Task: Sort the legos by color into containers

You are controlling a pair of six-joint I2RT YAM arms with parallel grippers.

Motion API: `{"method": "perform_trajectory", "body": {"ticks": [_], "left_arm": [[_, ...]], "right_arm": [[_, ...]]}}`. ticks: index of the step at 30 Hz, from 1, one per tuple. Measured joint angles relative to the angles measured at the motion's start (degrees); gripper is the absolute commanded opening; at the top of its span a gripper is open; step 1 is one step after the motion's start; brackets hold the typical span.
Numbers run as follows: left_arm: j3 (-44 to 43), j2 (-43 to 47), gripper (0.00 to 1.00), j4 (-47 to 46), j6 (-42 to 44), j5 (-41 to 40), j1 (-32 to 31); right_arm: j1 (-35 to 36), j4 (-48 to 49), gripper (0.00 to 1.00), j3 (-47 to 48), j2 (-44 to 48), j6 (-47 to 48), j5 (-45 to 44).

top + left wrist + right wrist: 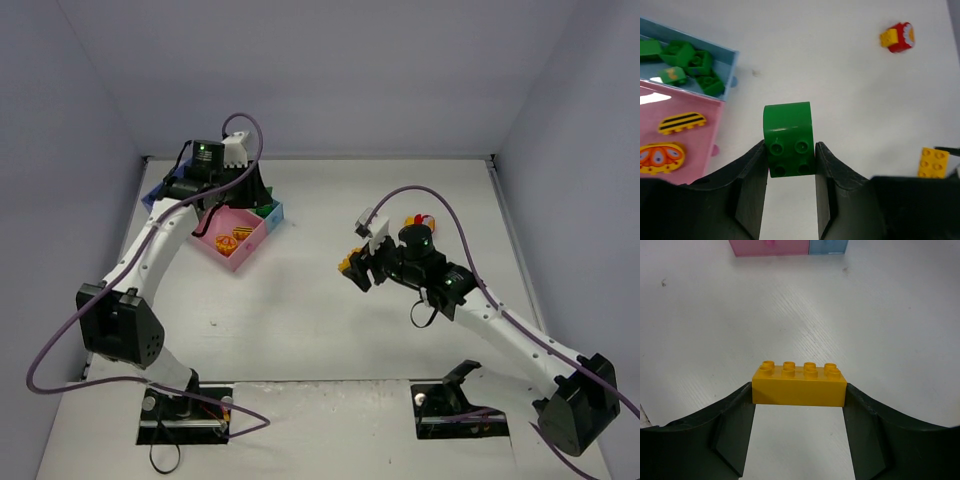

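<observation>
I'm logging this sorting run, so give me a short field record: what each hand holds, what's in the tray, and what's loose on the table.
left hand: shut on green brick, next to the tray
right hand: shut on yellow brick
pink compartment: two flat yellow patterned pieces
pale blue compartment: several green bricks
loose on table: red-and-yellow piece

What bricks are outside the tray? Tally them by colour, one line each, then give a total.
Green: 1, the green brick between the left fingers.
Yellow: 1, the yellow brick between the right fingers.
Red with yellow: 1, the red-and-yellow stack on the table.
Total: 3.
</observation>
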State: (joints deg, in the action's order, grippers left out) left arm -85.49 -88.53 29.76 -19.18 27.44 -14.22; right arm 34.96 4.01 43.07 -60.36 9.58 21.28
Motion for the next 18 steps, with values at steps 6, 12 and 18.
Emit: {"method": "perform_trajectory", "body": {"ticks": [6,12,18], "left_arm": [[-5.03,-8.17,0.10,-1.36,4.59,-9.11,0.76],[-11.76,-20.68,0.15,-2.19,6.38,-16.02,2.12],[-17.84,-30.25,0.20,-2.54,4.94,-21.70,3.91]], "right_arm": [[0.00,0.09,0.00,0.55,-0.52,-0.44,-0.37],[-0.04,0.09,0.00,0.55,-0.52,-0.70,-0.94],[-0.09,0.09,0.00,0.55,-0.52,-1.16,-1.16]]}}
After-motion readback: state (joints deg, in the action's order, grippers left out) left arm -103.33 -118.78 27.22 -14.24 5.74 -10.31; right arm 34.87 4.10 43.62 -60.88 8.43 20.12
